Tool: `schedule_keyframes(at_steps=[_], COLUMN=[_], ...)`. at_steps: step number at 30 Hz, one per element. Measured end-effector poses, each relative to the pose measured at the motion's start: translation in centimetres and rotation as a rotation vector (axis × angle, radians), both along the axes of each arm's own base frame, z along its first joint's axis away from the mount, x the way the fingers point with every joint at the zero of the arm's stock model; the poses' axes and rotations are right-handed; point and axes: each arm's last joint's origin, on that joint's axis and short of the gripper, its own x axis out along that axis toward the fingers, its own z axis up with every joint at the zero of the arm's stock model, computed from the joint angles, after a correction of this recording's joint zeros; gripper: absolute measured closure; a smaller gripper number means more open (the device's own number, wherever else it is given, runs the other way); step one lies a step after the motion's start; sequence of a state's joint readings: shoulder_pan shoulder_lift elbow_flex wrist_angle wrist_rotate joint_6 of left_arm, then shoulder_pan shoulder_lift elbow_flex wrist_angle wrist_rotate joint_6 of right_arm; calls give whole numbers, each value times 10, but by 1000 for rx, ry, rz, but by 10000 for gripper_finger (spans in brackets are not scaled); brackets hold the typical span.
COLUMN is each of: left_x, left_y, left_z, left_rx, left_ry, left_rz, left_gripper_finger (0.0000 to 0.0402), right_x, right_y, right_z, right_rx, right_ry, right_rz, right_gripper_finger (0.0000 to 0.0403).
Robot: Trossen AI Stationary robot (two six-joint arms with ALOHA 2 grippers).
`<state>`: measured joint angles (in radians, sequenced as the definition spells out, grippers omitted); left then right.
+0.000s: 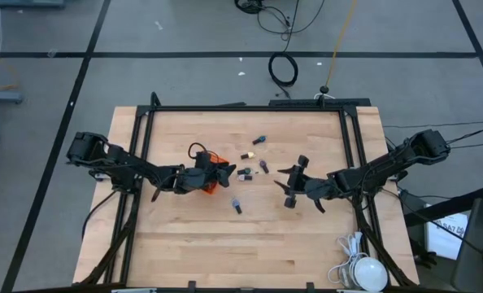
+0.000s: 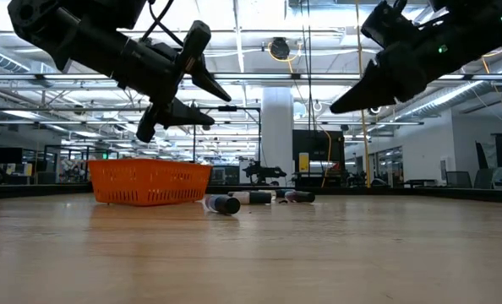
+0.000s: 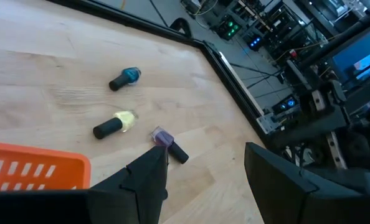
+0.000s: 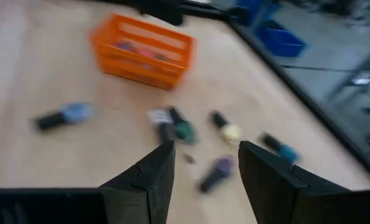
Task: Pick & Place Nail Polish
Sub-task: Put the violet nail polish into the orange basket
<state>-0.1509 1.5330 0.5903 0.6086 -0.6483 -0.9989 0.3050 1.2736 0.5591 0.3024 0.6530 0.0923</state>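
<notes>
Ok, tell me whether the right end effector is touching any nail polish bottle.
Apart. The low view shows the right end effector hanging well above the table, with clear air between it and the bottles lying on the wood; its fingers are open.

I see little nail polish bottles lying on their sides near the tabletop's middle, dark caps on.

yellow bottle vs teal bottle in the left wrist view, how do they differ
The yellow nail polish bottle has a pale yellow body; the teal nail polish bottle has a blue-green one. The yellow bottle lies nearer the orange basket; the teal bottle lies farther out on the table. Both lie on their sides with dark caps, untouched.
</notes>
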Motion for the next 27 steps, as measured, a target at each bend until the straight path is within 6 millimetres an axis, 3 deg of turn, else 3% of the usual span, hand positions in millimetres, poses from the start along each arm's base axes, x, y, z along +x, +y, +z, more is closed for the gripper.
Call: schedule_keyframes(at_steps=[4,10,17,27], left_x=[0,0,0,0], left_y=[0,0,0,0], left_z=[0,0,0,0], left_rx=[0,0,1,1], left_ry=[0,1,1,2], left_rz=[0,0,0,0], left_gripper_finger=[192,192,192,192], right_x=[4,7,26,40], right_y=[5,-3,-24,-56], right_z=[2,-2,-37,-74], right_rx=[66,142,222,239], right_ry=[-26,-33,41,88], right_rz=[124,68,-8,-114], right_gripper_finger=[238,238,234,179])
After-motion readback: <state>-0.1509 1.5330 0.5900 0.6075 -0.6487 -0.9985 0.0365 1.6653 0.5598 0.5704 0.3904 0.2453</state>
